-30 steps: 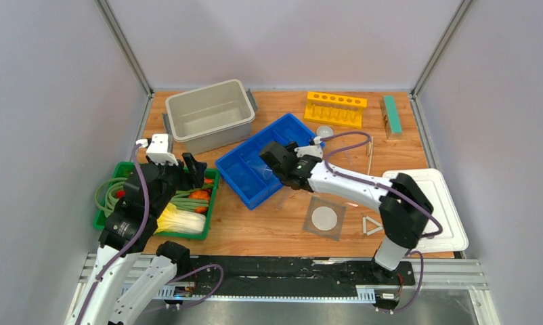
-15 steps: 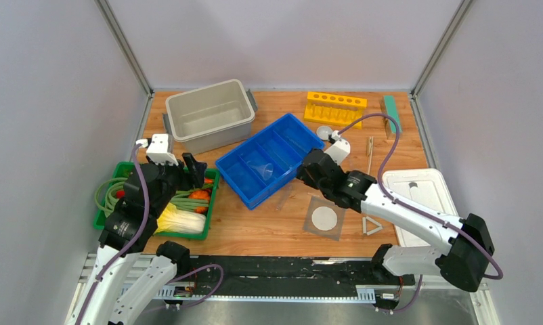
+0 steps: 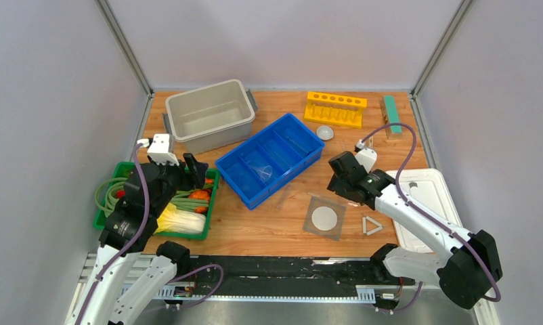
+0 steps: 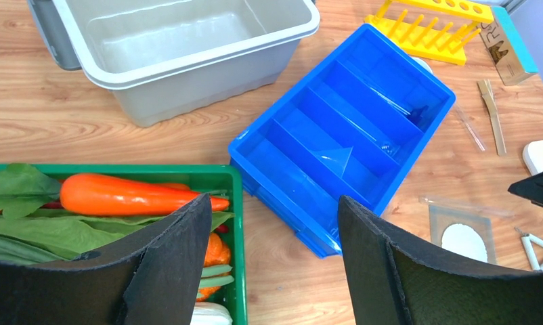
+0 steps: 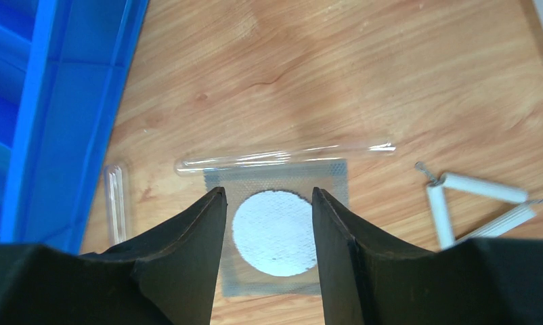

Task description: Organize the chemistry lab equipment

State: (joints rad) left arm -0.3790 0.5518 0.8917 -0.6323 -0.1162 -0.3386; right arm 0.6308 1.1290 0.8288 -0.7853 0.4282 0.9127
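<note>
The right gripper (image 5: 267, 196) has its jaws parted about halfway with nothing between them, looking down at the wood at a slant. Framed in the gap, at lower centre of the wrist view, is the grey square mesh (image 5: 330, 177) with its white disc (image 5: 275, 233). This is a thin, flat, light sheet lying flush on the table, so it is probably hard to get a finger under. One raised edge or a corner looks the likeliest hold.

Just above the fingertips a long clear glass tube (image 5: 282, 157) lies along the mesh's upper edge. It is round, smooth and breakable, so it will roll and slip. A gentle pinch across its middle seems safest.

A shorter clear tube (image 5: 116, 200) lies at left beside the blue bin (image 5: 59, 101), and the white triangle (image 5: 482, 187) sits at right, apart from the mesh.

The left gripper (image 4: 274, 202) stands wide and empty above the corner of the green tray (image 4: 231, 196), at the left of the overhead view — well apart from all of these.
</note>
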